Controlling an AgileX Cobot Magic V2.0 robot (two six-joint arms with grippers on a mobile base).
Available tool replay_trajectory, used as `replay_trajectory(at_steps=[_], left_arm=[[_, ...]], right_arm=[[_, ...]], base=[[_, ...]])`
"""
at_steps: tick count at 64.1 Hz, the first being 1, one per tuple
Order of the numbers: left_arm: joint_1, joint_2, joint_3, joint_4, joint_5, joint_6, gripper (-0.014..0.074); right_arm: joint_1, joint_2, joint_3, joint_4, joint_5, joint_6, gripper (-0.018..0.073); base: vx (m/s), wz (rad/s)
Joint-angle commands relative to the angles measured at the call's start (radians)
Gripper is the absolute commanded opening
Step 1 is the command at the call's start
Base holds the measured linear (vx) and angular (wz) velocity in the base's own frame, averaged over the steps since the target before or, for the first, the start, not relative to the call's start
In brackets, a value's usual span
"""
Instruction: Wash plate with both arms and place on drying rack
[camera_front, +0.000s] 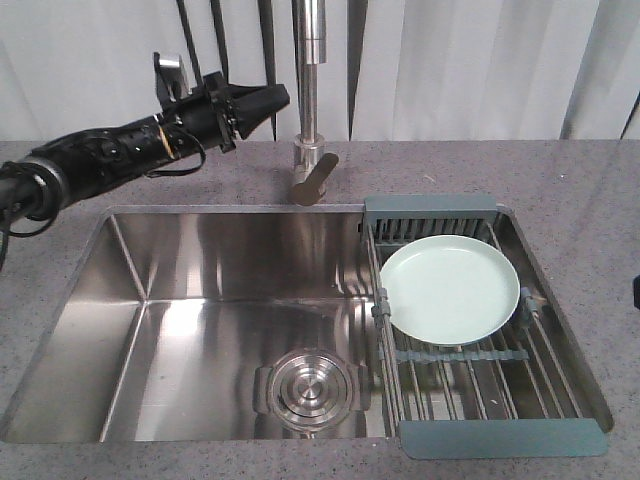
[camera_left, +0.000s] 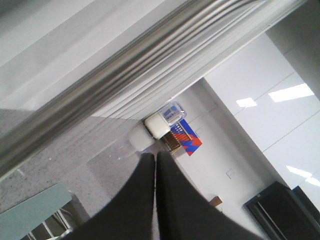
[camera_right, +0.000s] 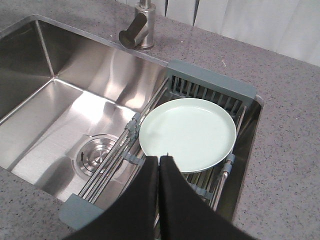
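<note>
Resting flat on the drying rack (camera_front: 480, 385), the plate (camera_front: 450, 288) lies at the right end of the sink (camera_front: 200, 280).

The pale green plate sits toward the rack's far end, apart from both arms. The left gripper (camera_front: 268, 100) hangs over the counter beside the faucet (camera_front: 310, 100), its fingers (camera_left: 145, 200) pressed together and holding nothing. The right gripper (camera_right: 158, 165) hovers to the right of the rack, fingers likewise closed and empty. The round steel drain (camera_front: 310, 385) lies in the basin, left of the rack.

Speckled grey countertop (camera_front: 560, 175), white curtain (camera_front: 480, 70) behind.
</note>
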Motion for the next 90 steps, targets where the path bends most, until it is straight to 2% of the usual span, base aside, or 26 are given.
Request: replay_trajectory(at_steps=[1, 6, 12, 22, 30, 37, 48, 59, 71, 80, 90], left_arm=[[0.035, -0.113, -0.027, -0.048, -0.150, -0.004, -0.0006], [0.063, -0.153, -0.027, -0.026, -0.227, -0.004, -0.0006], [0.089, -0.223, -0.022, 0.070, -0.230, -0.004, -0.0006], [0.117, -0.382, -0.022, 0.303, -0.230, -0.004, -0.0006], [0.132, -0.531, -0.022, 0.522, -0.229, -0.004, -0.0006], [0.136, -0.674, 0.018, 0.650, -0.228, -0.004, -0.0006], [0.183, -0.910, 0.237, 0.652, -0.214, -0.004, -0.0006], [0.245, -1.191, 0.610, 0.653, -0.144, -0.004, -0.0006], [0.273, -1.533, 1.050, 0.653, 0.092, -0.004, -0.0006], [0.273, -1.777, 1.340, 0.653, 0.290, -0.004, -0.0006], [0.273, -1.961, 1.568, 0.648, 0.377, -0.004, -0.0006]], right_arm=[[-0.007, 0.002, -0.024, -0.005, -0.080, 0.001, -0.0006], [-0.007, 0.002, -0.024, -0.023, -0.114, 0.001, -0.0006], [-0.007, 0.002, -0.024, -0.026, -0.163, 0.001, -0.0006], [-0.007, 0.002, -0.024, -0.033, -0.207, 0.001, -0.0006], [-0.007, 0.002, -0.024, -0.060, -0.218, 0.001, -0.0006], [-0.007, 0.002, -0.024, -0.060, -0.218, 0.001, -0.0006], [-0.007, 0.002, -0.024, -0.056, -0.233, 0.001, -0.0006], [-0.007, 0.002, -0.024, -0.057, -0.236, 0.001, -0.0006], [-0.007, 0.002, -0.024, -0.057, -0.265, 0.001, -0.0006], [-0.006, 0.002, -0.024, -0.056, -0.206, 0.001, -0.0006], [0.005, -0.018, 0.022, -0.049, -0.215, 0.001, -0.0006]], base=[[0.00, 0.00], [0.00, 0.00], [0.00, 0.00], [0.00, 0.00], [0.00, 0.00], [0.00, 0.00], [0.00, 0.00], [0.00, 0.00], [0.00, 0.00], [0.00, 0.00], [0.00, 0.00]])
